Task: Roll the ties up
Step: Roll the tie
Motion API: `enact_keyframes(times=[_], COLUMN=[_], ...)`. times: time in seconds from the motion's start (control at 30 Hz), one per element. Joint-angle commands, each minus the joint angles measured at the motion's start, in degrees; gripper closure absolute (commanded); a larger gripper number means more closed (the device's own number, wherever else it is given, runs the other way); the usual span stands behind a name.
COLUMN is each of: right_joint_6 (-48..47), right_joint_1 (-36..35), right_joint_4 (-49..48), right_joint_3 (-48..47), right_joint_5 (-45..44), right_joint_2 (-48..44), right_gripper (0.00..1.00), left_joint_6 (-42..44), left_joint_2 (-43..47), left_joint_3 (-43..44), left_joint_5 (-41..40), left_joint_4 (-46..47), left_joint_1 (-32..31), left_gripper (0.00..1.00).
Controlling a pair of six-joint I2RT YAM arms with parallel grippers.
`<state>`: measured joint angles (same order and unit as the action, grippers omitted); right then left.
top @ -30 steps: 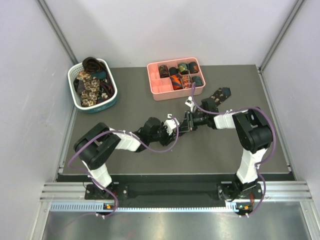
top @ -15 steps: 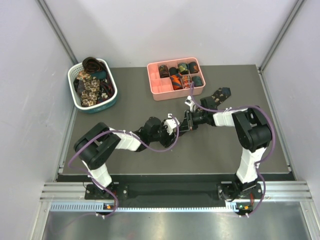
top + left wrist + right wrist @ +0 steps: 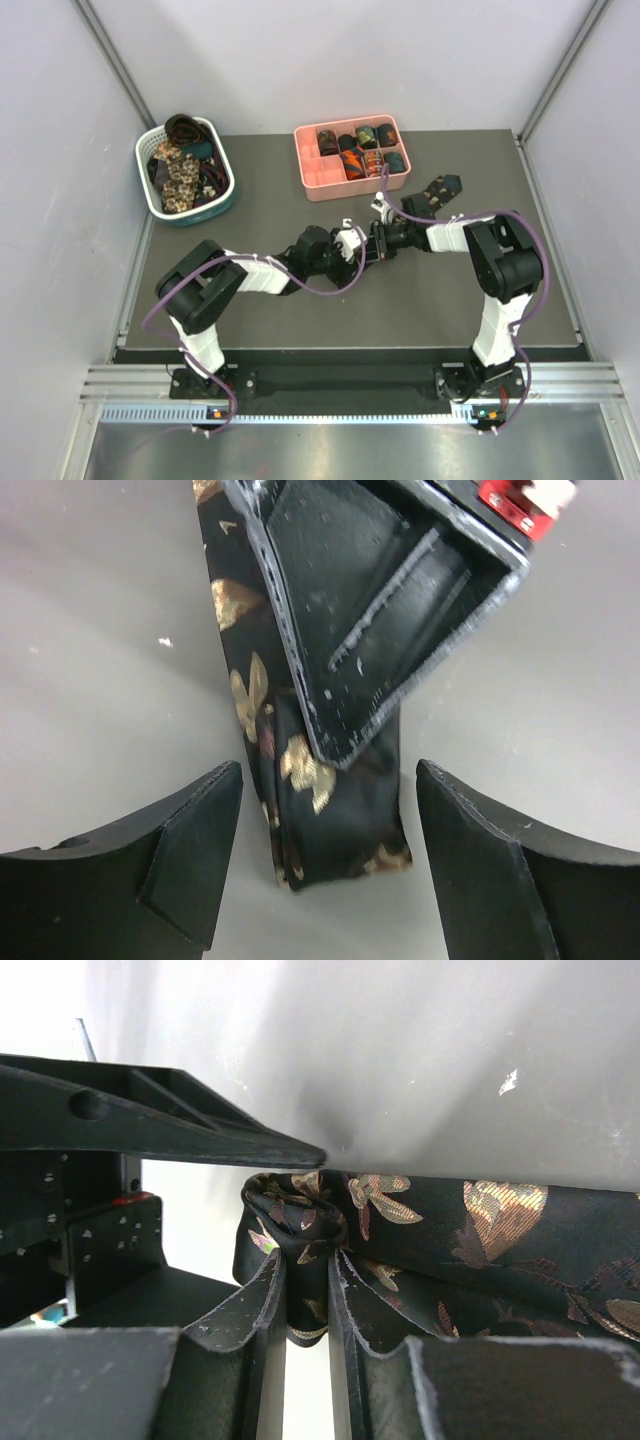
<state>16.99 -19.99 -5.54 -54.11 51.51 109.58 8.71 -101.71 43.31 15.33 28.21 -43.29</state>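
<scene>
The right jaws are pinched narrow on the folded end of a dark tie [image 3: 470, 1220] with a gold floral print. In the right wrist view the fabric bunches into a small first curl just above them. The left jaws stand wide, one on each side of that same end. In the left wrist view they touch neither edge, and one right jaw lies over the strip between them. From there the tie runs flat along the surface [image 3: 420, 300] up and to the right. Its broad end [image 3: 441, 187] lies just off the near right corner of the pink tray [image 3: 320, 178].

This looks like the very start of the roll: one turn is begun and nearly the whole strip is left to wind. The next move likely calls for turning the pinched end over along the strip. Meanwhile the left jaws could close on the curl to hold it, or press the strip down so it does not drag.

Both sets of jaws crowd the same spot, so a clash between them seems the main risk, and the smooth fabric may slip loose. Rolled ties [image 3: 365, 150] fill much of the tray. Loose ties [image 3: 180, 175] are heaped in the basket [image 3: 190, 218] at the far left, well apart and not in the way.
</scene>
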Motion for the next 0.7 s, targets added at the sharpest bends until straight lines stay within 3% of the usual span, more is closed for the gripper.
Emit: enact_keyframes(times=[0.0, 0.27, 0.47, 0.67], right_joint_6=[-1.96, -1.88, -1.88, -2.49], right_joint_1=[0.39, 0.65, 0.83, 0.83], right_joint_4=[-1.05, -1.58, -1.84, -1.23], right_joint_3=[-0.03, 0.23, 1.11, 1.99], right_joint_5=[-2.55, -2.55, -2.90, -4.22], right_joint_2=[-0.24, -0.68, -1.73, -3.05], right_gripper=[0.91, 0.89, 0.85, 0.77], left_joint_6=[0.96, 1.14, 0.96, -2.03], left_joint_2=[-2.08, -3.76, -4.37, -2.97], left_joint_3=[3.17, 4.76, 5.91, 4.24], left_joint_5=[-0.39, -3.37, -4.34, -6.89], left_joint_4=[-0.78, -5.88, -12.37, -15.28], left_joint_1=[-0.31, -1.53, -3.38, -5.22], left_gripper=[0.25, 0.29, 0.47, 0.51])
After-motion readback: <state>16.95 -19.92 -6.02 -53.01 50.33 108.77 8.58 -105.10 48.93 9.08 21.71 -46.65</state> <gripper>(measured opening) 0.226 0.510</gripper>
